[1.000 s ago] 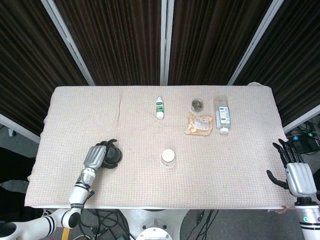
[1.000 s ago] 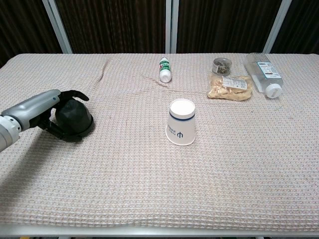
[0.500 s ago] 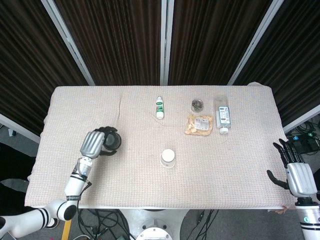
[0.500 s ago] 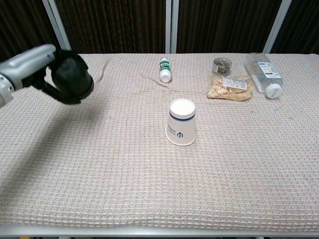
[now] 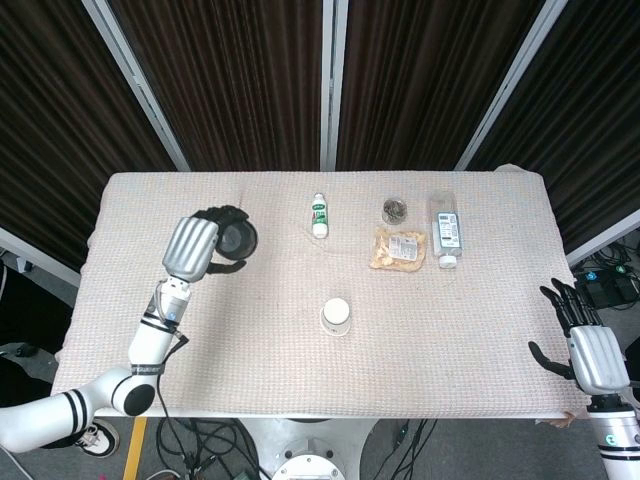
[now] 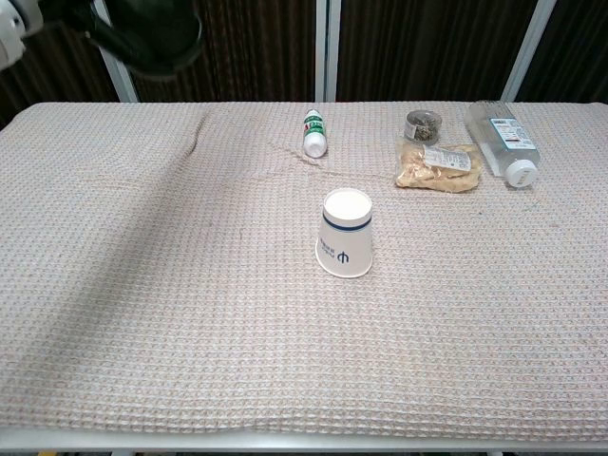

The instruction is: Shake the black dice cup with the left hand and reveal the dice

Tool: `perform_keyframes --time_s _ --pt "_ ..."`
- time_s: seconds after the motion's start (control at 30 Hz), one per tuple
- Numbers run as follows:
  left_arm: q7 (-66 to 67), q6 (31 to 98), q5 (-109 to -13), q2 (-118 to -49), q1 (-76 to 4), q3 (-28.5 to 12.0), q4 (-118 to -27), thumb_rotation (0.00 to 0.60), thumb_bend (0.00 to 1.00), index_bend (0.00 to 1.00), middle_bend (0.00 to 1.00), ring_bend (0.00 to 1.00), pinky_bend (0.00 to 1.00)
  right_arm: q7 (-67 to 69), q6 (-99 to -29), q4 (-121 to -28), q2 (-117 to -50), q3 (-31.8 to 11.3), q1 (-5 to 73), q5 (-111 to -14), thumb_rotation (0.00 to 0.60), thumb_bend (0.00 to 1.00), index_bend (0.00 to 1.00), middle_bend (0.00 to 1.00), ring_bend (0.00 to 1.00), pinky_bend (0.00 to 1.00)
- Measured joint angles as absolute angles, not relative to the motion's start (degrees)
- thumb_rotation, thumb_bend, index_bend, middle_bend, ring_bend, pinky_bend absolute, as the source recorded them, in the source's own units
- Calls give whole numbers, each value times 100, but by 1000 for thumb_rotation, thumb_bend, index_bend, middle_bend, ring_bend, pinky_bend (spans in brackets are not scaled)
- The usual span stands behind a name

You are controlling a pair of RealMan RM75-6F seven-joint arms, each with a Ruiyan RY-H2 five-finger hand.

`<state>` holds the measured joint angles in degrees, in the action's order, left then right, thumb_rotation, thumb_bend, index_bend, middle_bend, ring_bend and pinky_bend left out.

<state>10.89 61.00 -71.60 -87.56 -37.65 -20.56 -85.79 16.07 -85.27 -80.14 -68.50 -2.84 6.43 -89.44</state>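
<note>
High above the far-left part of the beige waffle-weave cloth-covered counter (image 5: 480, 320), well to the left of the upside-down white paper cup with a blue band (image 5: 336, 316), the left hand (image 5: 195, 247) has its fingers wrapped round the black plastic dice cup (image 5: 237, 239), clear of the cloth. In the chest view only the cup's lower rim (image 6: 152, 38) shows at the top edge, so whether any dice sit inside it cannot be told, and no dice show on the cloth left of the paper cup.

The right hand (image 5: 590, 350) hangs off the counter's right edge, far right of the paper cup, fingers spread and holding nothing.

Judging by the task, this is the shake. Done well, it wants a firm wrap round the cup wall and short quick wrist strokes, with the mouth kept from tipping toward the cloth if dice are inside. The cup should then come down on bare cloth left of the paper cup, well away from the small white bottle with a green label (image 5: 319, 215) beyond it, before being lifted straight up.
</note>
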Motion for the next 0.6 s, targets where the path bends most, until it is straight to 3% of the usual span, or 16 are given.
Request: perform_keyframes --time_s 0.2,0.33,0.43,0.6 --pt "1210 4301 -5873 -8719 -3935 -1664 -8121 600 249 308 452 368 436 1653 -8589 -7950 -6855 -303 602 -8889 600 192 85 5 0 144" --pt "1206 3808 -5396 -8644 -4015 -1772 -8146 600 248 309 453 369 435 1708 -8485 -7881 -6890 -301 614 -8835 600 192 85 5 0 144" --pt "1230 4088 -5618 -8536 -4073 -1939 -8333 600 247 309 452 369 434 1721 -8456 -7835 -6926 -273 627 -8864 600 192 85 5 0 144" --pt "1330 5751 -6466 -8373 -4135 -2264 -8871 600 239 310 452 368 432 1744 -8495 -7824 -6924 -285 621 -8872 600 191 85 5 0 144"
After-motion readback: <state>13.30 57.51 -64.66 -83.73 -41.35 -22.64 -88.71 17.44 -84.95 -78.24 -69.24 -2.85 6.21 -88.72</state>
